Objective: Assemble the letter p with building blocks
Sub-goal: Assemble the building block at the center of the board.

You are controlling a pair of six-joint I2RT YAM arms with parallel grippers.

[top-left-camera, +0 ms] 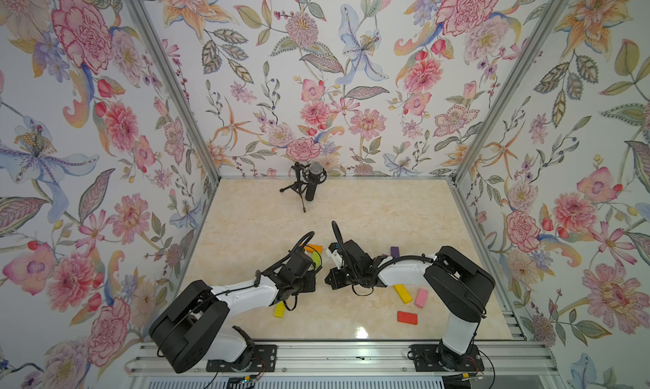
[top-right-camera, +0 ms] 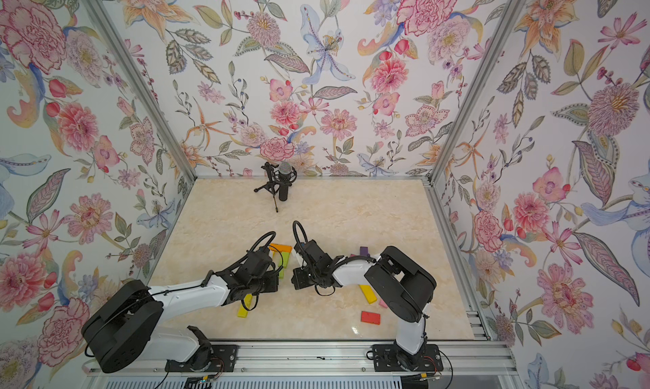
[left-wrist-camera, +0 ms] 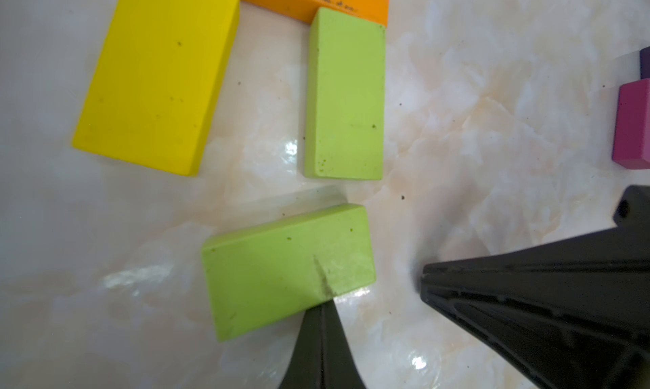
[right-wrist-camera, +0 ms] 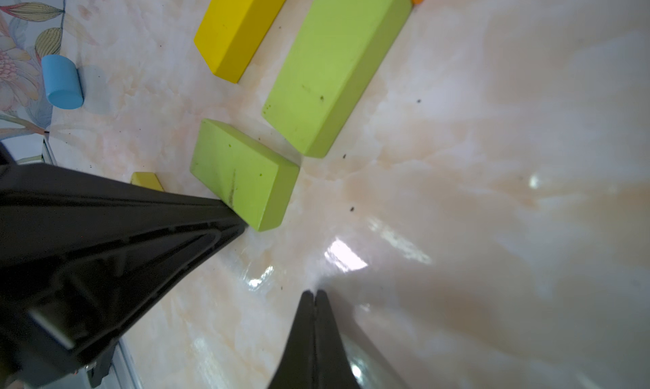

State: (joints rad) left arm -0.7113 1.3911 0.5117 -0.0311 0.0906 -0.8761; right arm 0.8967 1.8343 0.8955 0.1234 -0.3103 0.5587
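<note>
Lime block [left-wrist-camera: 281, 271] lies flat on bench [left-wrist-camera: 492, 123], one long edge touching tip of left end effector [left-wrist-camera: 322, 308]; its jaws are pressed together, nothing gripped. Just ahead of that tip: second lime block [left-wrist-camera: 346, 95], far end meeting orange block [left-wrist-camera: 316, 0]; yellow block [left-wrist-camera: 158, 77] alongside, apart. Right end effector [right-wrist-camera: 314, 294] likewise closed and empty, near the touched block, clear of it. Well to the right of it in a top view: pink block [top-left-camera: 421, 297], red block [top-left-camera: 407, 317].
</note>
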